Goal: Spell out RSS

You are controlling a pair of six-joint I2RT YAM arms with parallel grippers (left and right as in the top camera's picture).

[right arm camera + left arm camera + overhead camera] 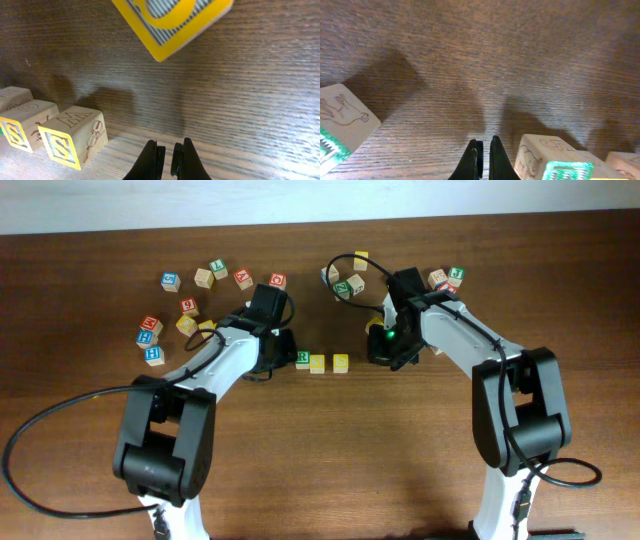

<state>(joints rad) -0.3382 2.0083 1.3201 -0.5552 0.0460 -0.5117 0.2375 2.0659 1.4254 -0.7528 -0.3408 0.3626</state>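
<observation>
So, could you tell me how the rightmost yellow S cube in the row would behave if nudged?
The rightmost S cube looks like solid wood, so probably stiff and fairly light. It rests flat on the table, so it should slide, not roll, and tipping seems unlikely. Pushed along the row, it may shove the neighbouring S cube close beside it.

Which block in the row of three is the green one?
The R cube at the row's left end; the middle cube and right cube are yellow.
</observation>
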